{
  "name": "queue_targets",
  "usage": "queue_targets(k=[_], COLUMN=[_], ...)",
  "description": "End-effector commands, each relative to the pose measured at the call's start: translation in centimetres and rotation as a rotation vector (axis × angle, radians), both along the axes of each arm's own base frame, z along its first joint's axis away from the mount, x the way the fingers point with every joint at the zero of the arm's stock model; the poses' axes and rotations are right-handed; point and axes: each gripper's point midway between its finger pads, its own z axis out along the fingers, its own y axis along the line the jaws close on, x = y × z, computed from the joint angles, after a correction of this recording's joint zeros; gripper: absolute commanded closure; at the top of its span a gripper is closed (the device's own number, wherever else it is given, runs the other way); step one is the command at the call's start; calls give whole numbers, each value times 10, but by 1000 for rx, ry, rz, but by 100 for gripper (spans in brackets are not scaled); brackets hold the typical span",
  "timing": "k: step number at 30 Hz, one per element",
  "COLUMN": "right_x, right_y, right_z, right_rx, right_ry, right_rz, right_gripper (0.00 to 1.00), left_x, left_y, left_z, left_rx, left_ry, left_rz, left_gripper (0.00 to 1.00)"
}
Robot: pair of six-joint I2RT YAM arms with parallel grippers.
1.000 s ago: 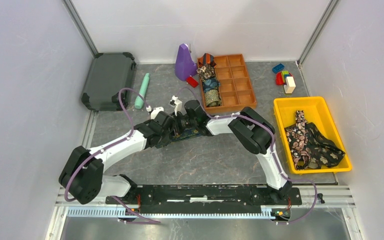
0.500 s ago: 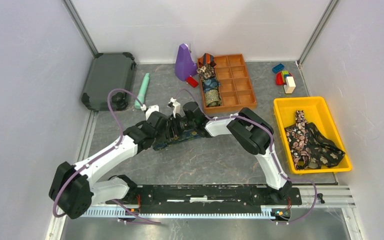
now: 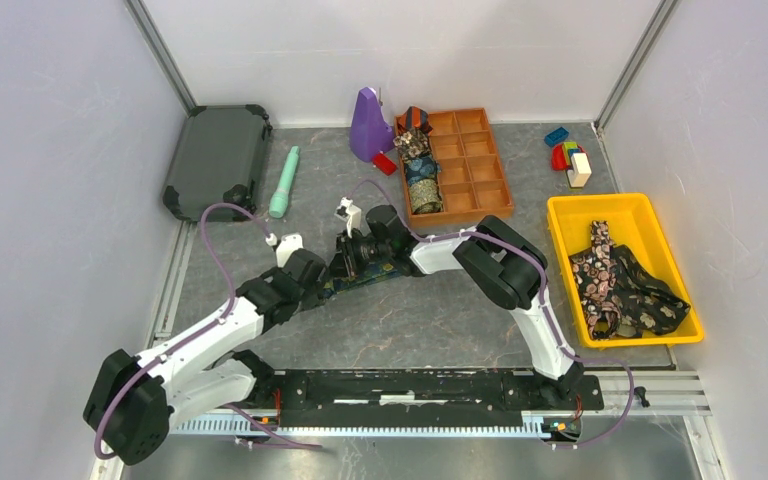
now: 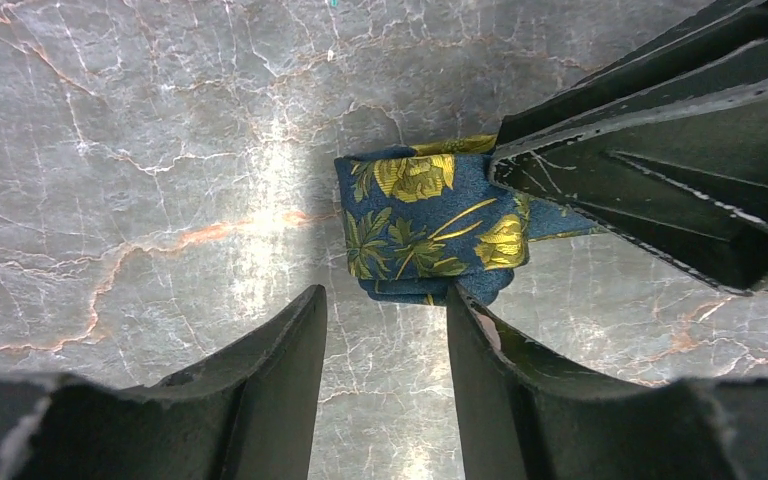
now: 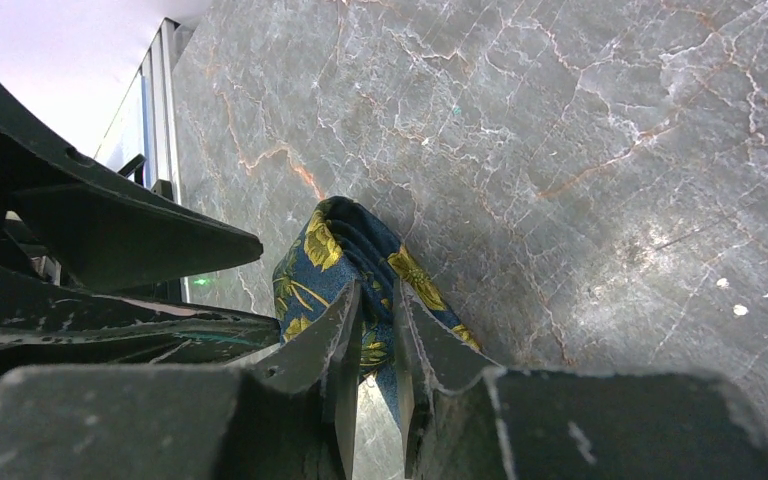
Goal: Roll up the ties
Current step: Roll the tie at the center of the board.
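**A:** Which step is this?

**B:** Mid-roll. The left gripper stands parted and empty, its tips just short of the navy-gold tie, which lies part-rolled mid-table. The right gripper is pinched nearly closed on the tie's folds.

**A:** And next?

**B:** I'd judge the left must take the roll and turn it, keeping it tight. The finished rolls sit in the wooden tray beyond.

Overhead; both wrist close-ups on tie
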Motion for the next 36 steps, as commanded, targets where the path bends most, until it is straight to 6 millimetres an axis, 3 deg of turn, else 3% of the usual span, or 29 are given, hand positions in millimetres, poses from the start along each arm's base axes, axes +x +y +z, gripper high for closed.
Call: queue_targets(k=[1,7,11,22,26,31,36], right_x=[-4,-4,-3,19,12,-5,-19], right_y=[2,2,5,17,16,16,13], right_z=[10,15,32,61,67,76,67], right_rx=[33,43,70,34,41,54,45], right_ry=[-30,-35,-53,-138,-148,-166,-145], right_rz=[23,25,31,15,25,52,65], right_gripper=[77,77,76,72,71,71,71], left_x=[14,9,6,-4,0,9,13], left_y=[-9,-12,-9,-16,-6,-10,-17], left_z=[6,13,15,23,23,15,15], left_rx=[-57,-88,-69,-110,-69,-28,-44], left_ry=[-69,-84,-68,-29,-56,-29,-31], left_rz=[31,-4,-10,-31,2,-9,-19], left_gripper=[47,48,48,56,55,57,58])
